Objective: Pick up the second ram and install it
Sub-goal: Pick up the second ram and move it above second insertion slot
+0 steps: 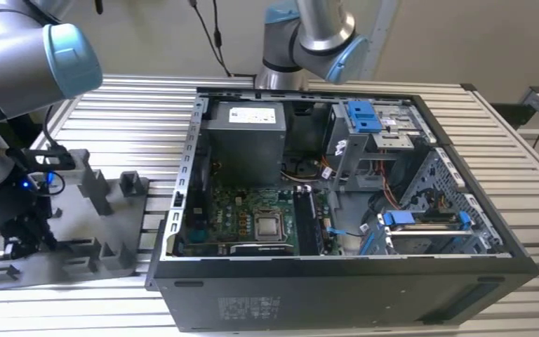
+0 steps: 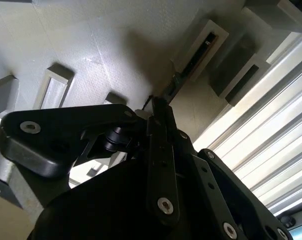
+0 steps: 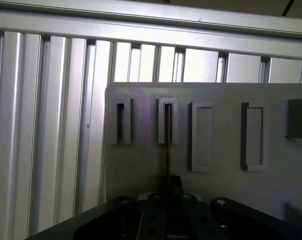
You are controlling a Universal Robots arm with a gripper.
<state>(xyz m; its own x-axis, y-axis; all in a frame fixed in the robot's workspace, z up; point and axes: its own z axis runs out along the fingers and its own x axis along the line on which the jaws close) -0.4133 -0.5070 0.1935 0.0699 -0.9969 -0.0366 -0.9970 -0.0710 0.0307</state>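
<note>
Jaws: the gripper (image 3: 168, 182) is low over the tray. Its jaws look pressed together on the near end of the memory stick, with the thin board pinched between them.
Memory stick: (image 3: 167, 130) seen edge-on in the first wrist view. It stands upright with its far end seated in a narrow slot (image 3: 167, 102) of the tray. In the second wrist view the stick (image 2: 167, 92) runs from that slot to the jaws.
Weight (judged): very light; no real load on the arm.
Stiffness (judged): stiff along its length, but thin, so it would probably crack or shed a chip if levered sideways against the slot walls.
Surface (judged): flat, fairly smooth faces, so a weak pinch could let it slide or swing.
Where to hold (judged): across the two flat faces at the free edge, clear of the contact edge, with the pull in line with the slot.
Tray: (image 3: 141, 160) grey plastic with a row of similar slots, lying flat on the slatted metal surface (image 3: 51, 125).
Computer case: (image 1: 344, 302) open on top, just beside the tray on the exterior view's right, with the main board (image 1: 250, 210) exposed inside.
</note>
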